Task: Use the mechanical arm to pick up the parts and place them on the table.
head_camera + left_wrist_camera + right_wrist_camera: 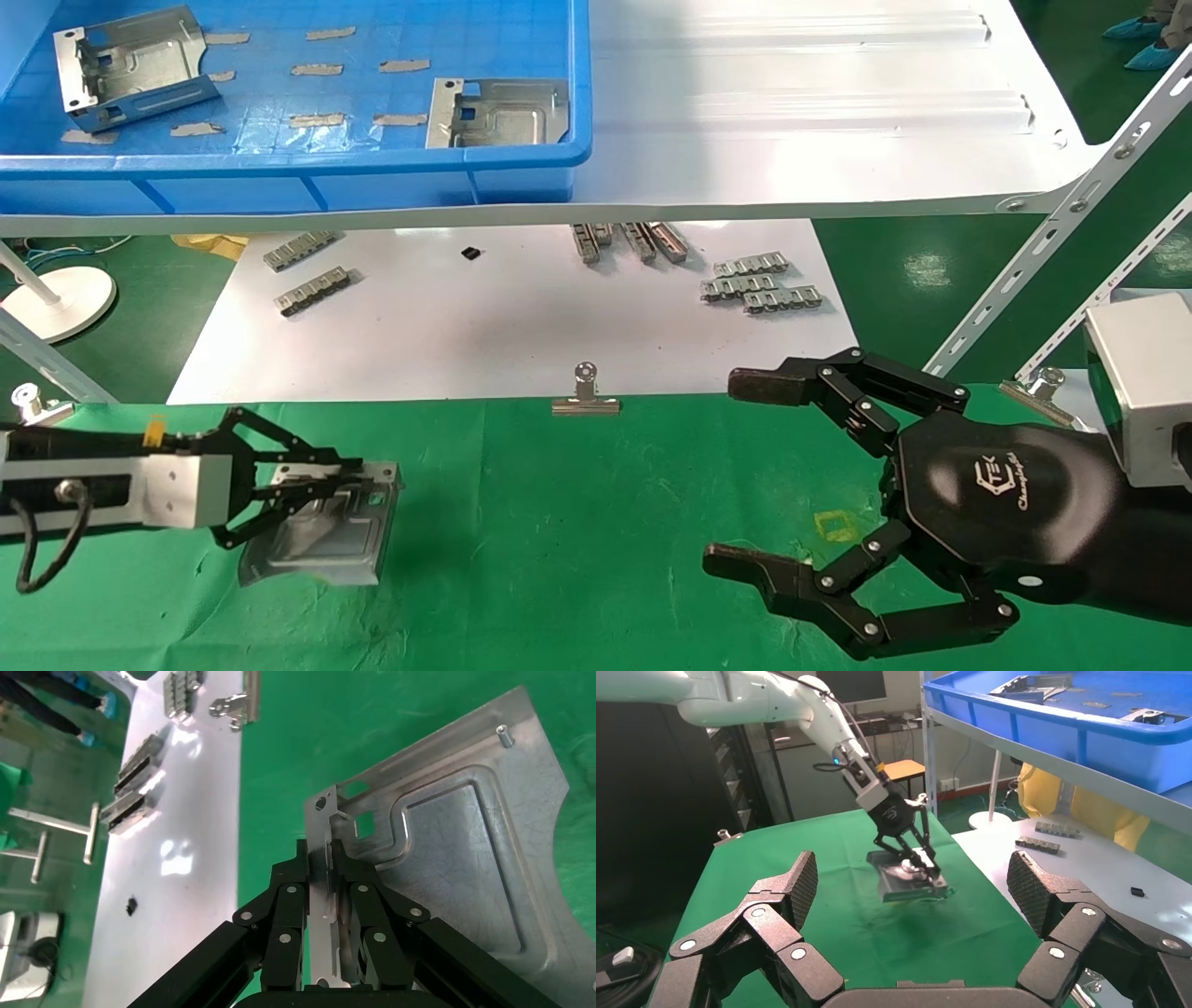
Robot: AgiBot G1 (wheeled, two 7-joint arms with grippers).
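Clamping a folded edge of one part [450, 846], the left gripper [321, 485] had its jaws nearly closed, the thin upright flange pinched between both black fingertips [301, 855]. That bracket was shiny stamped sheet metal with an embossed rib, a square cutout and small holes, its broad face lying tilted beside the jaws, low over the wrinkled green table [577, 540]. The right gripper [736, 471] hovered over the cloth with jaws spread wide, its ribbed pads [798, 881] touching nothing. Two more parts [130, 70] sat in the blue bin [298, 172], well beyond both grippers.
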